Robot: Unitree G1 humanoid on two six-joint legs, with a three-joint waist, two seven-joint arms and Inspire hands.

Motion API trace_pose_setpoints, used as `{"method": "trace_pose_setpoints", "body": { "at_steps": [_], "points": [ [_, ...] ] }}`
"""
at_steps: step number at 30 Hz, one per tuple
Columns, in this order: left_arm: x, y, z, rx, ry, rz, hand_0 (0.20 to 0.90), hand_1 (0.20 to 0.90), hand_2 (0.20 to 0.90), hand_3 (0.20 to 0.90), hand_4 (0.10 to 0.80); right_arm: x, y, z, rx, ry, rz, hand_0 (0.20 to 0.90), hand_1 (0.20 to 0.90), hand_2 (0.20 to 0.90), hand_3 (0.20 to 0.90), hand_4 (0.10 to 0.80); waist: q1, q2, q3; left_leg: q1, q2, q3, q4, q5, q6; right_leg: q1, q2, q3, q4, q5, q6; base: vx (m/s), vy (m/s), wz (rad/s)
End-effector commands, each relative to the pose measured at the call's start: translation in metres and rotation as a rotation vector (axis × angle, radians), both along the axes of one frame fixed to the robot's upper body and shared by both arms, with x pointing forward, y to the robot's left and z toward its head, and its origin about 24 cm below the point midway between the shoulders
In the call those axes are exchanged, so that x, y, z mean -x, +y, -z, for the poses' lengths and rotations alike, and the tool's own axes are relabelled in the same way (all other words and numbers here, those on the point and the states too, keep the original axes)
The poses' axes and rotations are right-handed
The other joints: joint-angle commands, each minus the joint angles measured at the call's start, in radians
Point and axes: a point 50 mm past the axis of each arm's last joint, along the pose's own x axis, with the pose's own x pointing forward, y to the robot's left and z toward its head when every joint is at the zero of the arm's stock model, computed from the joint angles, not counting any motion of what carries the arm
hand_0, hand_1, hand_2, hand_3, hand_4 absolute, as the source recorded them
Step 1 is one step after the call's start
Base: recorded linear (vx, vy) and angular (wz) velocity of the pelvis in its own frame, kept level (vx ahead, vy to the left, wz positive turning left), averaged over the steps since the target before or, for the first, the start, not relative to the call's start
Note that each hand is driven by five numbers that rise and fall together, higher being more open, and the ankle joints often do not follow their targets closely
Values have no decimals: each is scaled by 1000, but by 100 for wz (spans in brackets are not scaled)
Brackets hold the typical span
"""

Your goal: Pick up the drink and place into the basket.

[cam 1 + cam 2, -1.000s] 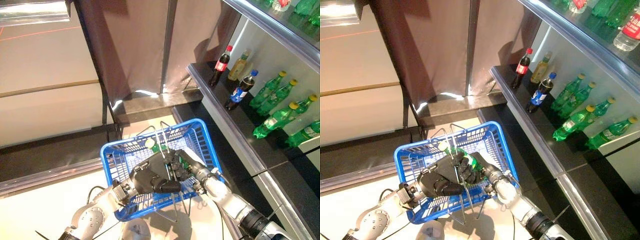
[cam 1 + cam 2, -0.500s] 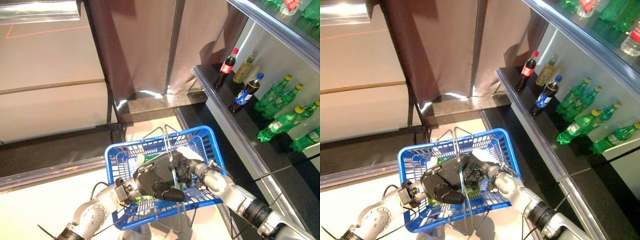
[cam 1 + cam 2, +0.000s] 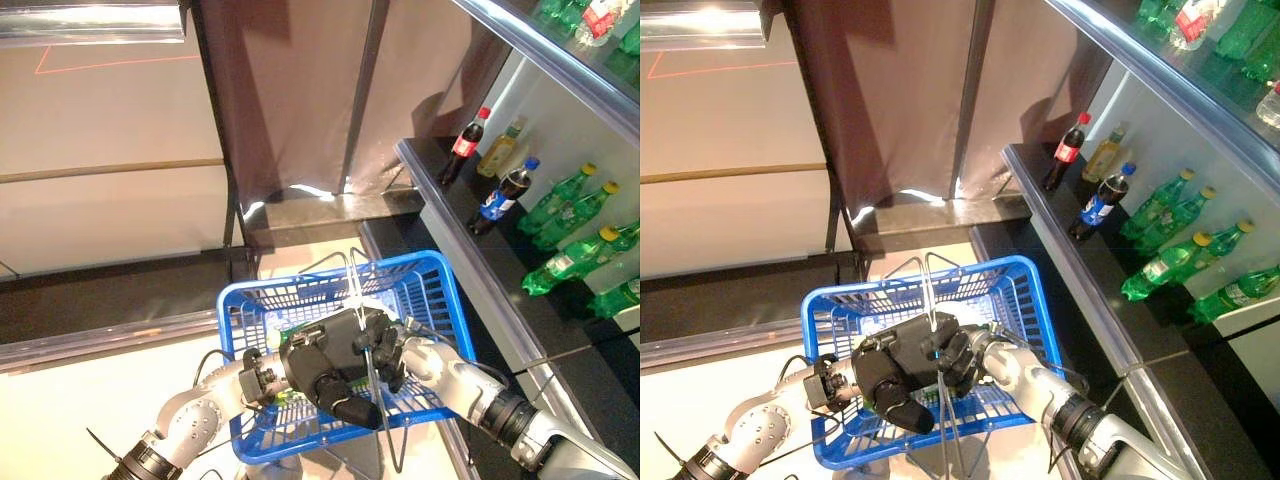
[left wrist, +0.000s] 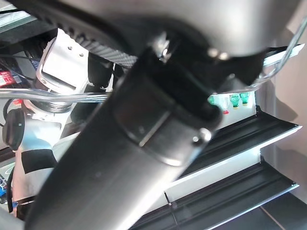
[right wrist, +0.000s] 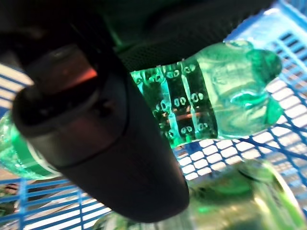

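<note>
The blue basket [image 3: 300,284] is raised in front of me, and my left hand [image 3: 325,368] is shut on its thin wire handles [image 3: 357,288] above its middle. My right hand [image 3: 398,356] reaches into the basket from the right, just behind the left hand. In the right wrist view its thumb [image 5: 96,143] lies across a green plastic bottle [image 5: 216,96] that it holds low over the basket's mesh floor. Another green bottle [image 5: 235,201] lies in the basket beneath it. In the eye views the left hand hides most of the held bottle.
A dark shelf [image 3: 470,270] runs along the right with a cola bottle [image 3: 462,148], a dark bottle with a blue cap [image 3: 497,198] and green bottles [image 3: 565,195]. An upper shelf [image 3: 560,60] juts out above. A brown panel [image 3: 300,90] stands behind the basket.
The whole picture has shifted, so the camera moved. My right hand has gone deeper into the basket with the green bottle, whose yellow cap has dropped behind my left hand.
</note>
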Motion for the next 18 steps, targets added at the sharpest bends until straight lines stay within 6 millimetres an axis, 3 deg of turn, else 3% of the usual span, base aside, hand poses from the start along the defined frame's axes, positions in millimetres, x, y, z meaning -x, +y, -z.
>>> {"method": "trace_pose_setpoints", "body": {
  "at_steps": [1, 7, 8, 9, 10, 11, 18],
  "points": [
    [23, -44, -101, 516, -412, 394, 300, 300, 300, 200, 100, -28, 13, -38, 3, -180, -67, 300, 300, 300, 200, 100, 38, 15, -171, 70, -68, -43, -4, -81, 135, -91, -13, 27, 157, -25, -36, 15, -2, 15],
    [24, -47, -104, 527, -406, 408, 300, 300, 300, 200, 100, -25, 10, -25, 25, -133, -44, 300, 300, 300, 200, 100, 39, 9, -176, 73, -73, -50, -4, -84, 136, -91, -14, 29, 157, -25, -35, 5, 0, 2],
    [24, -48, -104, 527, -404, 409, 300, 300, 300, 200, 100, -25, 10, -24, 25, -127, -36, 382, 382, 382, 296, 196, 39, 8, -177, 73, -74, -51, -4, -85, 136, -91, -14, 30, 158, -25, -35, 0, 0, 0],
    [25, -48, -105, 528, -402, 413, 300, 300, 300, 200, 100, -25, 9, -22, 28, -121, -29, 516, 516, 516, 453, 353, 39, 6, -178, 73, -75, -53, -4, -85, 136, -92, -14, 32, 159, -26, -35, 0, 0, 0],
    [25, -49, -105, 529, -401, 414, 300, 300, 300, 200, 100, -24, 8, -21, 29, -118, -24, 773, 773, 773, 752, 652, 39, 5, -179, 73, -75, -54, -4, -86, 137, -93, -13, 33, 159, -26, -35, 0, 0, 0],
    [25, -49, -105, 529, -400, 415, 300, 300, 300, 200, 100, -24, 8, -20, 28, -116, -21, 900, 900, 900, 900, 800, 39, 5, -179, 74, -76, -54, -4, -86, 137, -92, -13, 34, 159, -26, -35, 0, 0, 0],
    [26, -50, -105, 535, -394, 417, 300, 300, 300, 200, 100, -19, 5, -10, 31, -93, 4, 900, 900, 900, 900, 800, 32, 5, -182, 78, -79, -52, -4, -90, 139, -100, -12, 45, 164, -27, -34, 11, 4, 6]
  ]
}}
